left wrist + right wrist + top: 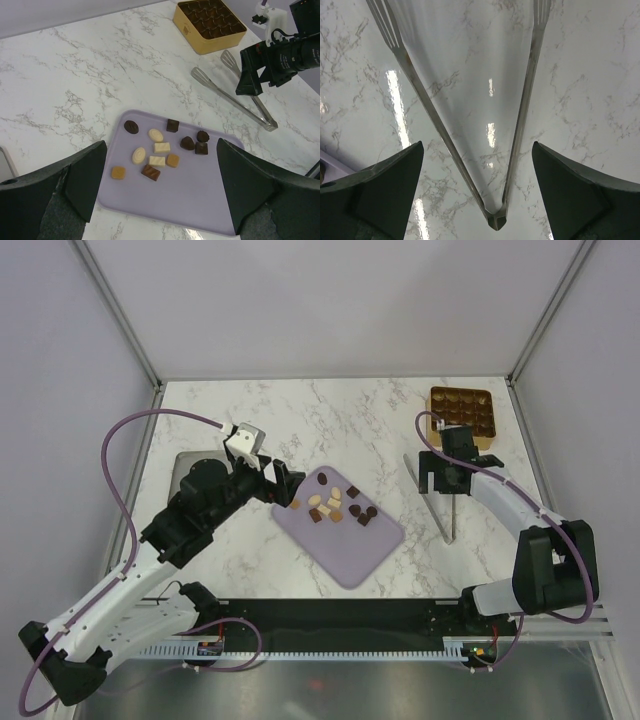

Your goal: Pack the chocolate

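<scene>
- The chocolate (161,147) lies loose on the mat (175,200), bunched toward its far half: dark, caramel and cream-white pieces, some touching, some a little apart.
- One caramel piece (118,172) sits at the left edge of the bunch, and a round dark piece (131,126) lies near the mat's far left corner.
- The mat is lilac with rounded corners and lies flat on the marble table (330,420), skewed to the table edges.
- The left gripper (161,142) hangs high over the mat's far left corner, its fingers (87,180) spread wide. It grips nothing, and the bunch shows between them in the wrist view.
- Tongs (230,95) lie on the table to the right of the mat, between it and the tray (200,47). Their arms are splayed and their paddle ends point toward the tray.
- The right gripper (477,145) hangs above the tongs with its fingers (385,190) wide apart, one on each side of the tongs' hinged end and holding nothing. Whether it touches the tongs cannot be told.
- The tray is gold and square and sits at the far right corner, well apart from the mat. Its grid compartments look dark, and what is in them cannot be made out.
</scene>
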Controlling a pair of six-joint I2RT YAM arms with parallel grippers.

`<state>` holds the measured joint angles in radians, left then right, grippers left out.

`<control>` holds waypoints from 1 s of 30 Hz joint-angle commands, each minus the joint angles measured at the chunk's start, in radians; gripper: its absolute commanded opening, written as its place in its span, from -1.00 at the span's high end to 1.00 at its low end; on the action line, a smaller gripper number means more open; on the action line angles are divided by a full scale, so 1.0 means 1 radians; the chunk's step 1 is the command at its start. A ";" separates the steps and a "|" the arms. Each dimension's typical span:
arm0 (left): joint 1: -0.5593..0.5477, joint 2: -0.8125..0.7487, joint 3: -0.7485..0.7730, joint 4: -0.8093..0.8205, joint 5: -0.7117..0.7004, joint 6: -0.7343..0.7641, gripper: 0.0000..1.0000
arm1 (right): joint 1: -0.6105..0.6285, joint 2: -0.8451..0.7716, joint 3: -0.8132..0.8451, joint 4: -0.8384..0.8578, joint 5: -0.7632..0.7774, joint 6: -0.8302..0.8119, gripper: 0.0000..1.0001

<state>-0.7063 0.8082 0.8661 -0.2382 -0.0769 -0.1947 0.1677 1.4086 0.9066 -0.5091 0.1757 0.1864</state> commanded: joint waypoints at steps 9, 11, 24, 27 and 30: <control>-0.012 -0.027 0.013 0.019 -0.017 0.041 -0.97 | -0.043 0.056 0.012 -0.009 -0.143 -0.107 -0.96; -0.012 -0.021 0.011 0.020 -0.017 0.043 -0.97 | -0.043 0.073 0.018 -0.016 -0.157 -0.116 -0.96; -0.013 -0.020 0.010 0.023 -0.009 0.049 -0.96 | -0.054 0.105 0.041 -0.060 -0.108 -0.100 -0.96; -0.015 -0.021 0.010 0.023 -0.012 0.049 -0.97 | -0.059 0.113 0.043 -0.060 -0.116 -0.102 -0.96; -0.013 -0.023 0.008 0.023 -0.015 0.051 -0.96 | -0.066 0.128 0.049 -0.065 -0.134 -0.108 -0.96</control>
<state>-0.7158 0.7956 0.8661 -0.2382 -0.0772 -0.1844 0.1108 1.5253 0.9157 -0.5621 0.0479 0.0887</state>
